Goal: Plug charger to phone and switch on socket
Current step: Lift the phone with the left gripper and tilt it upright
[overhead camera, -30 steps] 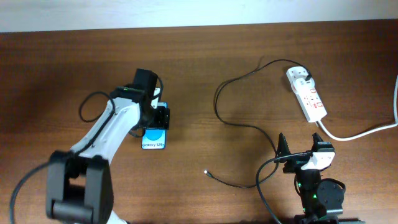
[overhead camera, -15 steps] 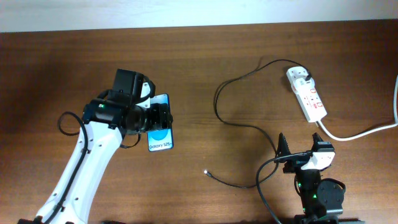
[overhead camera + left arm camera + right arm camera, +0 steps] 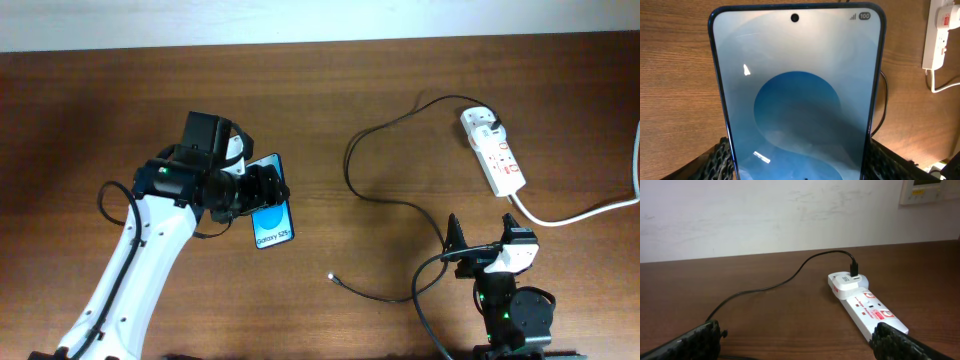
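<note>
My left gripper point(image 3: 262, 193) is shut on the phone point(image 3: 272, 215), a slim black-framed handset with a blue screen, and holds it tilted above the table left of centre. The phone fills the left wrist view point(image 3: 797, 95), with my fingers on both its long edges. The charger point(image 3: 380, 200) is a thin black cable; its plug sits in the white socket strip point(image 3: 493, 150) at the back right, and its connector tip point(image 3: 332, 277) lies loose on the table below the phone. My right gripper point(image 3: 482, 238) is open and empty at the front right, facing the socket point(image 3: 867, 307).
The socket's thick white cord point(image 3: 590, 208) runs off the right edge. The charger cable point(image 3: 765, 287) loops across the table between the two arms. A pale wall stands behind the table's far edge.
My left arm has swung the phone to the right and turned it, so it now sits nearer the cable tip. The right arm, the cable and the socket have not moved.
</note>
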Controlling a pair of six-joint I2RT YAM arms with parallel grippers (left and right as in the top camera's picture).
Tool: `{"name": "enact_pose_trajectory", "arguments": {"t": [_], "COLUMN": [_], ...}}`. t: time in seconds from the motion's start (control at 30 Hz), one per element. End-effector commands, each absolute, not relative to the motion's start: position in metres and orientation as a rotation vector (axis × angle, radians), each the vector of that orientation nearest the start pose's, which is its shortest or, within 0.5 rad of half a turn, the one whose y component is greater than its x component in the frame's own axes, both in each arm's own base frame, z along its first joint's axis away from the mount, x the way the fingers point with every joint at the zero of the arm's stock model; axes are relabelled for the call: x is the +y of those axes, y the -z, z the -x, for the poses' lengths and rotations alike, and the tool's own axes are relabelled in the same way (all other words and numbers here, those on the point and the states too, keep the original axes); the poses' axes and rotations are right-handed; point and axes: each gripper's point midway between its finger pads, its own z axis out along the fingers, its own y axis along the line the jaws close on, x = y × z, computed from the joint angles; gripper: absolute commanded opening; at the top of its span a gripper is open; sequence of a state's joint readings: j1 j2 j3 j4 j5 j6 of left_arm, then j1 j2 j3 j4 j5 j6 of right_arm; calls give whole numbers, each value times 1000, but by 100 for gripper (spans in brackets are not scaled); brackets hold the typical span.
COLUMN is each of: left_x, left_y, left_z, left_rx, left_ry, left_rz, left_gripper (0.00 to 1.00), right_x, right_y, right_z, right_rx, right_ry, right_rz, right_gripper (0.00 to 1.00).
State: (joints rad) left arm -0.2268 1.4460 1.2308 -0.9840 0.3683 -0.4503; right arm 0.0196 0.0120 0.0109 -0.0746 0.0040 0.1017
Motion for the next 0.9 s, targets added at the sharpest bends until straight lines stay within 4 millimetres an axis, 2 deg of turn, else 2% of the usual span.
{"name": "enact_pose_trajectory", "arguments": {"t": [0.0, 0.6, 0.87], "left_x": [-136, -135, -134], "left_y": [-181, -177, -175], "left_z": [-305, -292, -291], "left_rx": [2781, 2844, 2832], "left_ry": [735, 751, 781], "left_rz": [250, 425, 771], "left_gripper": [29, 29, 28], "right_x": [3, 3, 3], "right_y": [-155, -155, -155], "right_z": [-246, -246, -246], "right_rx": [1651, 1651, 1651], "right_ry": [-85, -85, -85], "right_rz": [-80, -80, -80], "right_gripper": [98, 98, 98]}}
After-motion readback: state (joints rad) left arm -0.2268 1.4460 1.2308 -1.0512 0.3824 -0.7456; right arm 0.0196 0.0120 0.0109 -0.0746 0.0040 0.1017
